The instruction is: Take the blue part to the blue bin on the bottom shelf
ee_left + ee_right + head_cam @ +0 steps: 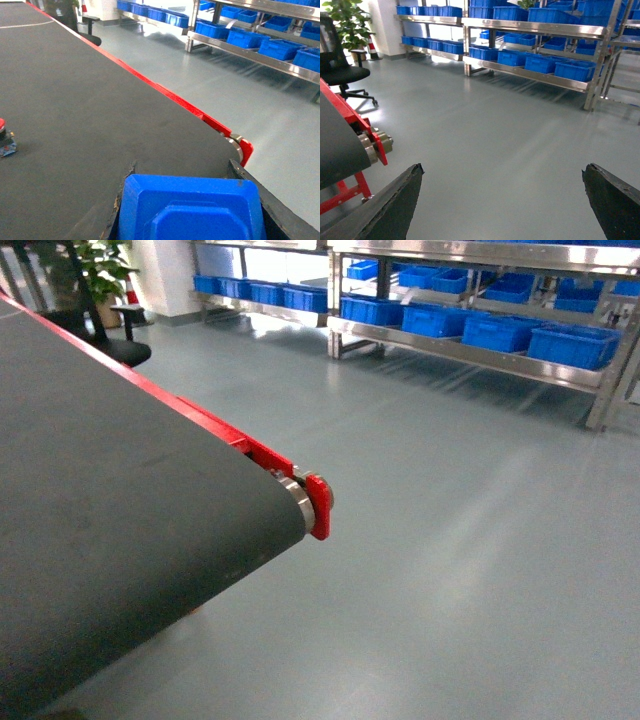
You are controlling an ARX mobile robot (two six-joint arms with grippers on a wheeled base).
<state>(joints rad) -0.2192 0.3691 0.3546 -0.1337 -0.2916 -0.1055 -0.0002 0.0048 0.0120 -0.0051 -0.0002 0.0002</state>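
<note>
My left gripper (181, 172) is shut on the blue part (192, 210). Only the part's bevelled blue base shows, filling the gap between the dark fingers, just above the end of the dark conveyor belt (100, 125). A similar small piece with a red cap (4, 137) lies on the belt at the left edge of that view. My right gripper (502, 169) hangs open over the bare grey floor with nothing between its fingers. The bottom shelf (470, 355) of the steel rack carries a row of blue bins (572, 345) far across the floor. Neither gripper shows in the head view.
The belt's red end bracket and roller (318, 502) stick out toward the floor. A second rack with blue bins (260, 292) stands at the back left. A black office chair (337, 65) and a potted plant (95, 265) are near the belt's far side.
</note>
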